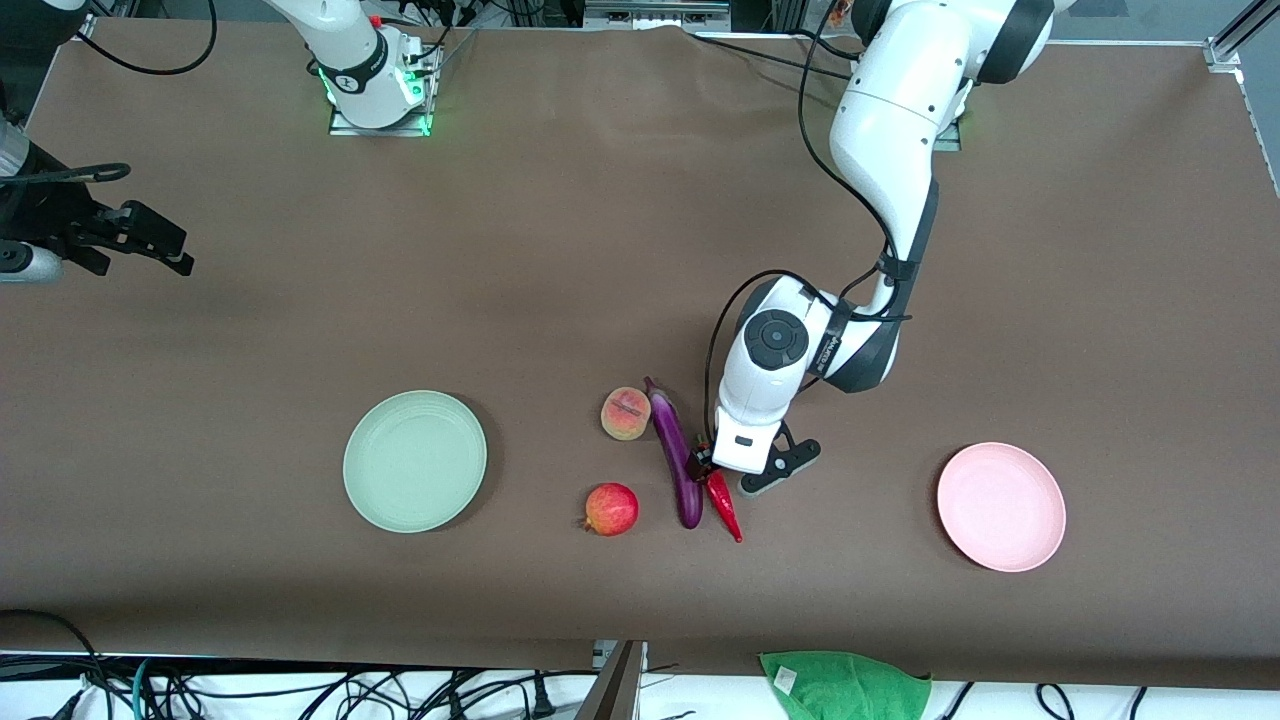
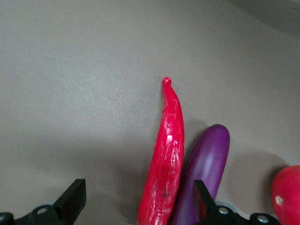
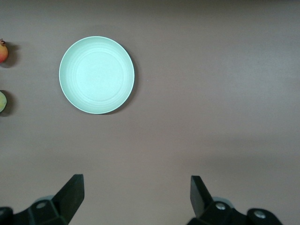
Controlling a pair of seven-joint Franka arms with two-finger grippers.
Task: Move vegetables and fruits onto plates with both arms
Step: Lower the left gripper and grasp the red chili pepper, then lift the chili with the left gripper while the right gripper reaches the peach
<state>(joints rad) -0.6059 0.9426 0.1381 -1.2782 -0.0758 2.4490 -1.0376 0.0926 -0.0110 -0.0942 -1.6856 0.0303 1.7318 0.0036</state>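
The red chili pepper (image 1: 724,503) lies beside the purple eggplant (image 1: 675,450) at mid-table. My left gripper (image 1: 710,468) is low over the chili's stem end, open. In the left wrist view the chili (image 2: 166,154) lies between the fingers of the left gripper (image 2: 138,190), close to the one next to the eggplant (image 2: 206,164). The peach (image 1: 626,413) and pomegranate (image 1: 611,509) sit by the eggplant, toward the right arm's end. The mint plate (image 1: 414,460) and pink plate (image 1: 1000,506) hold nothing. My right gripper (image 1: 165,250) waits open, high over the right arm's end of the table.
A green cloth (image 1: 845,685) hangs at the table edge nearest the front camera. Black cables run along that edge and around both arm bases. In the right wrist view the open right gripper (image 3: 136,185) looks down on the mint plate (image 3: 96,75).
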